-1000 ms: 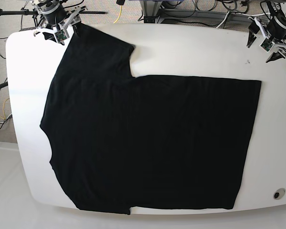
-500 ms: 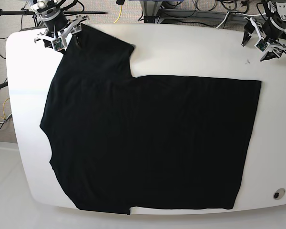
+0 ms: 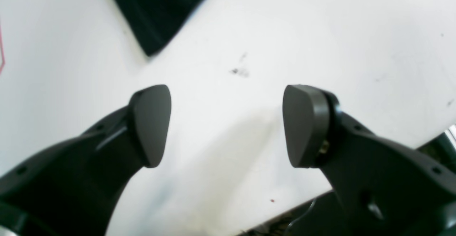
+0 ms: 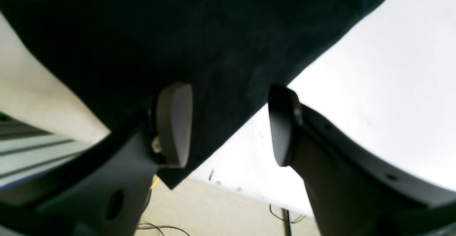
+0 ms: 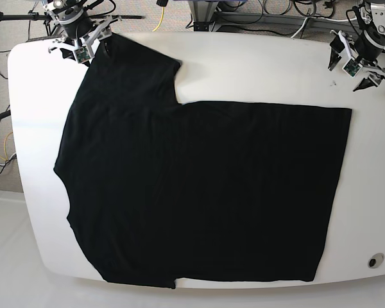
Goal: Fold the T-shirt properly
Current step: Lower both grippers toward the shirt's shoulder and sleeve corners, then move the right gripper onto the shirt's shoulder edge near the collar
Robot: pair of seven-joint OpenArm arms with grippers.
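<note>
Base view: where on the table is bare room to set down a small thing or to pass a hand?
Free: the white table strip between the far edge and the T-shirt, from its sleeve to the left tool; also the right border beside the hem. Crowded: the far left corner, where the right tool straddles the sleeve.

Overhead base view — two close wrist views

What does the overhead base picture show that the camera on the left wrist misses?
Only the base view shows the whole black T-shirt spread flat, the right claw at its sleeve, and cables behind the table. Only the left wrist view shows the left claw close up, jaws wide open and empty, above small dark smudges. Both show the white table and the shirt's corner.
</note>
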